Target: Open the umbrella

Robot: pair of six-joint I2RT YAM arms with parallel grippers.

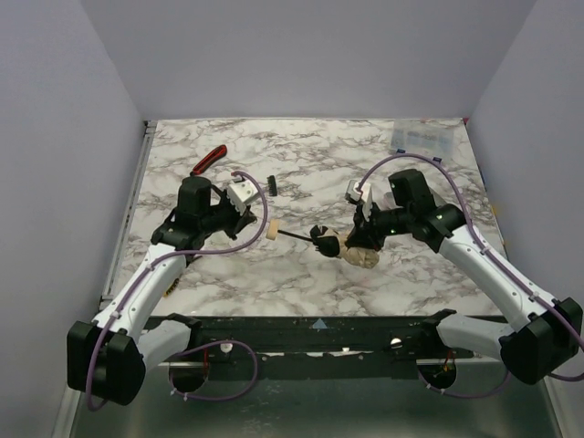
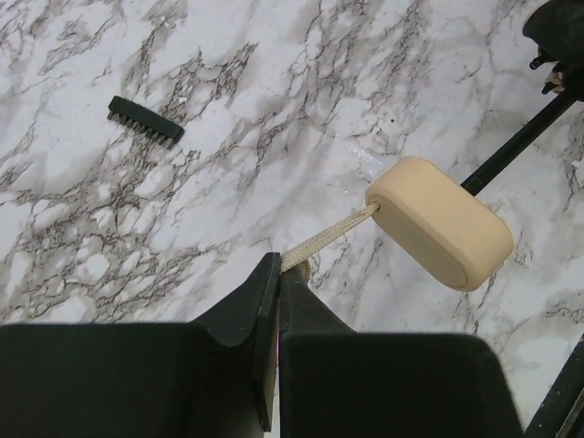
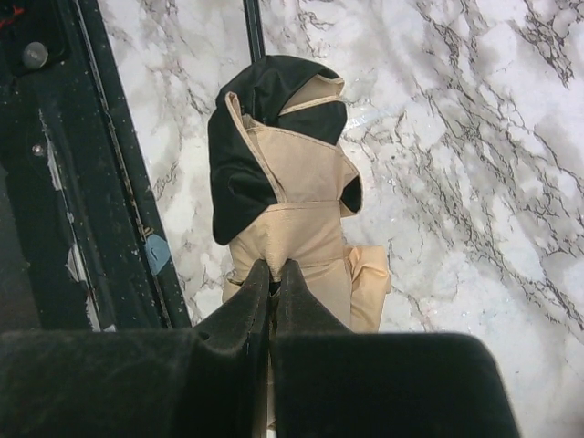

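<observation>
The umbrella (image 1: 351,251) is held folded above the marble table, its tan fabric bundled with black lining showing (image 3: 301,173). Its thin black shaft (image 1: 297,236) runs left to the cream handle (image 1: 272,232), which fills the right of the left wrist view (image 2: 440,222). My left gripper (image 2: 279,265) is shut on the handle's tan wrist strap (image 2: 328,234), just left of the handle. My right gripper (image 3: 274,272) is shut on a fold of the tan fabric at the canopy's near end.
A red-and-black hand tool (image 1: 209,160) lies at the back left. A small black comb-like strip (image 1: 271,185) lies between the arms and shows in the left wrist view (image 2: 144,122). A clear plastic box (image 1: 425,139) sits at the back right. The table's dark front rail (image 3: 109,173) runs beside the umbrella.
</observation>
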